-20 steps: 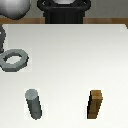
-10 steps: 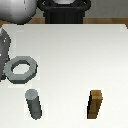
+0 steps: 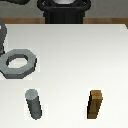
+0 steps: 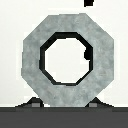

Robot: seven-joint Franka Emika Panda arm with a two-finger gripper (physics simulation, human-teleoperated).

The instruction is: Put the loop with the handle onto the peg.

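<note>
Loop with the handle [image 3: 17, 63], a flat grey ring with a faceted outer edge and an eight-sided hole, sits at the exterior view's left edge of the white table [image 3: 75, 60], raised over its own dark shadow rather than lying flush on the surface. Its stub handle runs off toward that same edge, where grey parts of the arm cross it; whether the gripper's fingers are clamped on it cannot be told from that view. The peg [image 3: 34, 104], a short upright dark grey cylinder, stands nearer the camera than the ring and slightly toward the exterior view's right of it, with clear table between the two. Well apart from the peg, farther to the exterior view's right, a brown wooden block [image 3: 96, 104] stands on end. Beyond the table's far edge rises the robot's dark base [image 3: 64, 12]. From the wrist camera the ring [image 4: 68, 55] fills most of the picture, white table showing through its hole, and two small grey tips of the gripper [image 4: 62, 103] peek out at its rim beside the dark body of the hand; how far they are spread is not clear.
</note>
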